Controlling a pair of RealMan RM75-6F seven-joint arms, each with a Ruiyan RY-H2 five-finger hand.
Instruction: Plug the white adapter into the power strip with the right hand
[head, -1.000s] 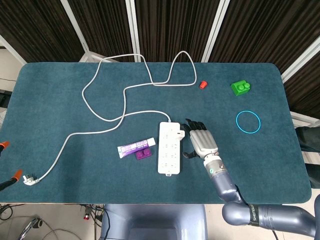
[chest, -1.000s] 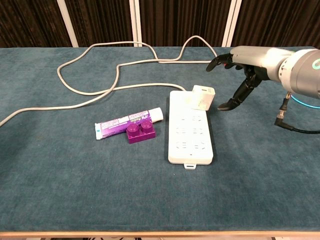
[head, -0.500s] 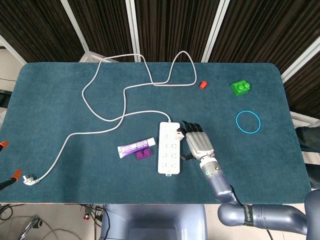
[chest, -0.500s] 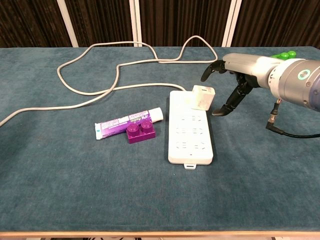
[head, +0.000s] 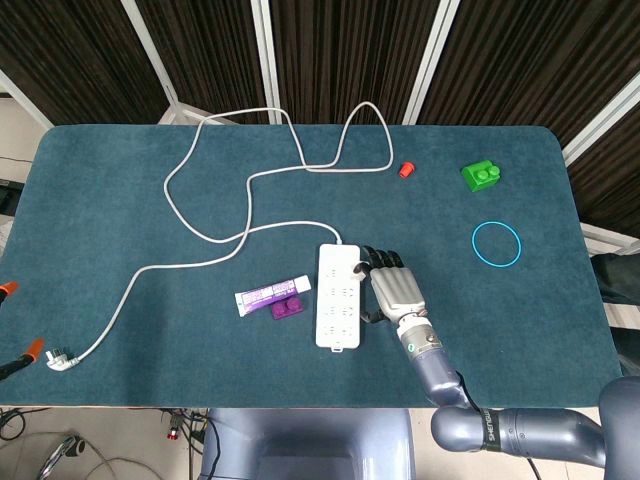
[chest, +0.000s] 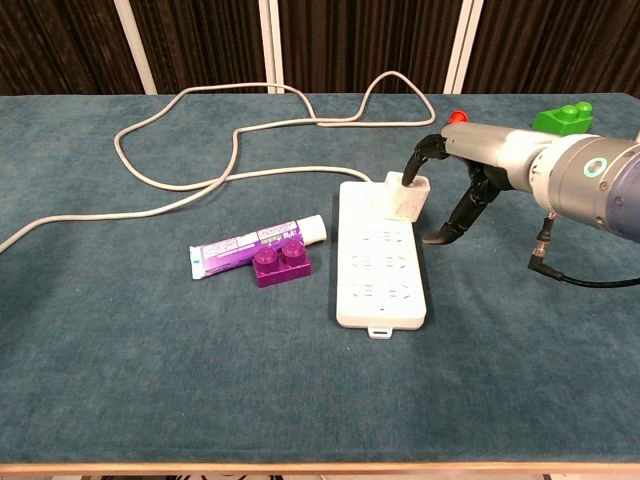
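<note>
The white power strip (head: 339, 296) (chest: 380, 262) lies lengthwise in the middle of the table. A white adapter (chest: 402, 198) (head: 359, 268) stands on its far right corner. I cannot tell whether its pins are seated. My right hand (head: 394, 290) (chest: 478, 162) reaches in from the right of the strip. Its fingertips (chest: 412, 172) touch the adapter's top right edge. The thumb (chest: 447, 227) hangs apart to the right, just above the cloth, so nothing is gripped. My left hand shows only at the left edge of the head view.
A purple-and-white tube (head: 271, 294) (chest: 256, 245) and a purple brick (head: 286, 308) (chest: 281, 265) lie left of the strip. The strip's grey cable (head: 250, 181) loops across the far half to a plug (head: 62, 358). At far right are a red piece (head: 406, 169), a green brick (head: 481, 176) and a blue ring (head: 497, 243).
My right hand has moved down towards the strip. Its fingertips, apart from the adapter a second ago, now touch the adapter's top. The adapter and strip have not shifted.
</note>
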